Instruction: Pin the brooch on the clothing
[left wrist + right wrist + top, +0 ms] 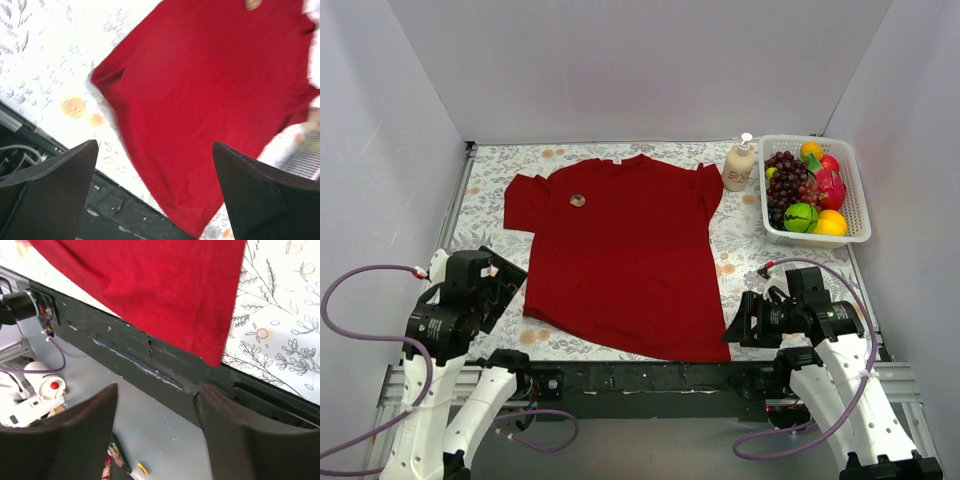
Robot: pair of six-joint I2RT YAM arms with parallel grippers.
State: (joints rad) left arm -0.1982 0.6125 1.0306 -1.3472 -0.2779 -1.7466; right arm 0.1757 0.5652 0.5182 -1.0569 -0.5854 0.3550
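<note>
on the plain dark red short-sleeved t-shirt, the tiny round tan and dark blue brooch is lying within easy reach

the shirt is lying flat on the floral-patterned white table, neck toward the far side and hem reaching the near edge. the brooch is sitting on the chest, toward the robot's left sleeve. whether its pin is going through the cloth is too small to tell.

the brooch is looking light and rigid, and it is far smaller than a claw. it is likely skidding or flipping under a careless touch, so taking it by the rim with the very fingertips is seeming safest. the shirt is soft and limp and is probably bunching and lifting when pinched, so pressing it flat just beside the badge is probably helping.

the left claw is hovering high near the table's near left corner, beside the shirt's left side, fingers spread and gripping nothing. the right claw is hanging at the near edge by the shirt's right hem corner, likewise spread and empty. both are sitting well apart from the brooch.
</note>
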